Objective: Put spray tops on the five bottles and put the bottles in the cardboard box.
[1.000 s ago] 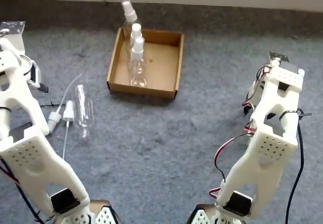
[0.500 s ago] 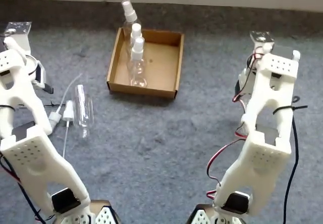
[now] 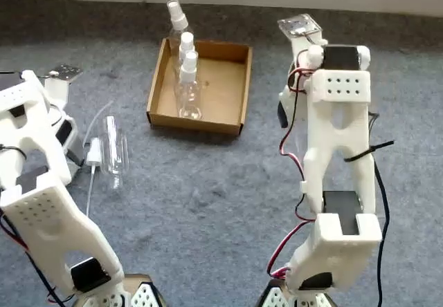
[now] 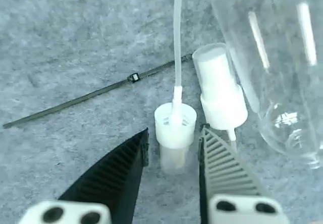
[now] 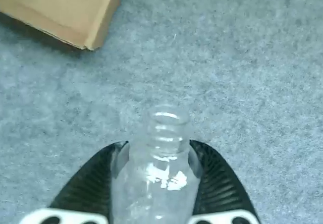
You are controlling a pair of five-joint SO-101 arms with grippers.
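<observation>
My left gripper [image 4: 174,133] is open low over the carpet, its fingers on either side of a white spray top [image 4: 175,122] with a long tube. A second spray top [image 4: 220,92] lies beside it, against a clear bottle [image 4: 272,57] lying on its side. From above, that bottle [image 3: 114,149] lies left of the cardboard box [image 3: 196,124]. Three bottles with spray tops [image 3: 187,79] stand along the box's left wall. My right gripper [image 5: 159,151] is shut on an uncapped clear bottle [image 5: 160,168], right of the box [image 5: 65,12].
A black zip tie [image 4: 96,95] lies on the grey carpet by the spray tops. The right arm [image 3: 336,134] stands tall beside the box's right wall. Open carpet stretches in front of the box, between the arms.
The right arm has swung left toward the cardboard box, carrying the uncapped bottle. The left arm has shifted right and come down over the spray tops.
</observation>
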